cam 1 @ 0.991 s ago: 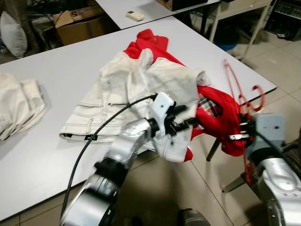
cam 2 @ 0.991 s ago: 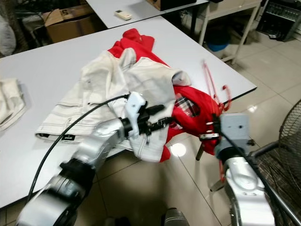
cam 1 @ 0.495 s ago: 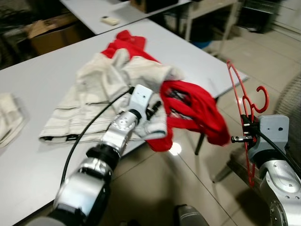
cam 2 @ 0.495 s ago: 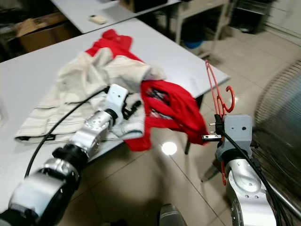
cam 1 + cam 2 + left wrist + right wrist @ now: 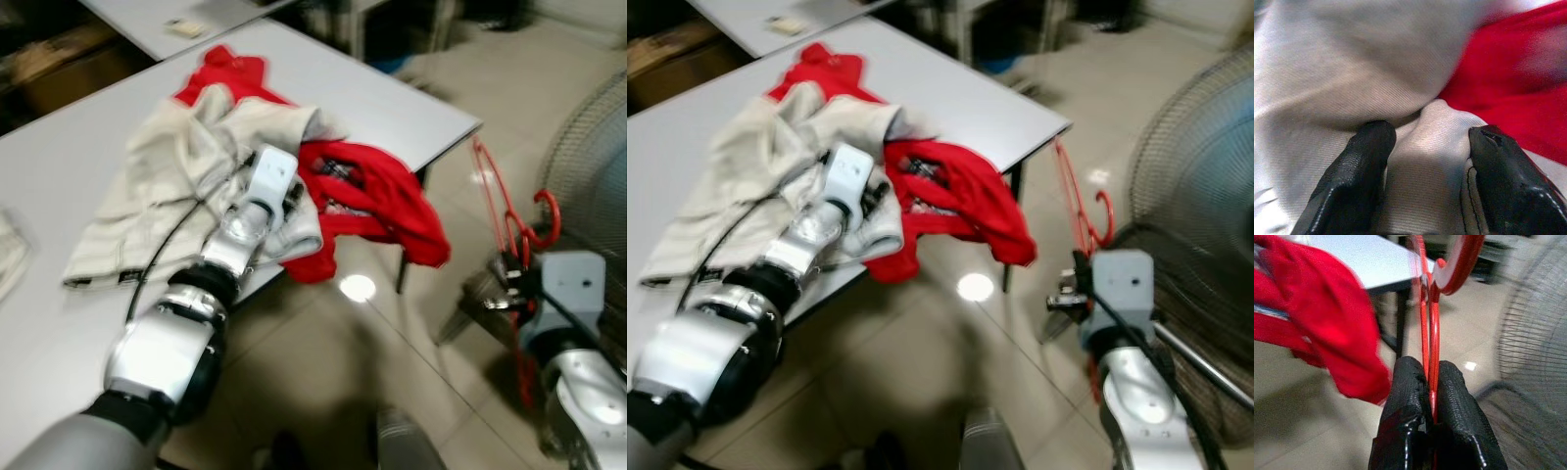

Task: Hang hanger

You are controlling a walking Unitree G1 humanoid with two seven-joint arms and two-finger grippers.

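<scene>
A red hanger (image 5: 498,192) stands upright beside the table's right corner, with my right gripper (image 5: 509,279) shut on its thin lower bars (image 5: 1431,357); its hook (image 5: 1459,264) points up. A red garment (image 5: 382,191) hangs off the table edge (image 5: 431,103), apart from the hanger. Beside it lies a cream garment (image 5: 171,157). My left gripper (image 5: 297,199) is at the table edge, its fingers (image 5: 1369,147) pinching a fold of that cream cloth (image 5: 1425,142).
A large floor fan (image 5: 1195,176) with a wire cage stands close behind my right arm. A remote (image 5: 183,27) lies on a second table at the back. Bare tiled floor (image 5: 333,362) lies below the table edge.
The view has swung right and the fan has come into sight. The hanger in my right gripper now stands farther from the red garment. My left gripper still pinches the cream cloth.
</scene>
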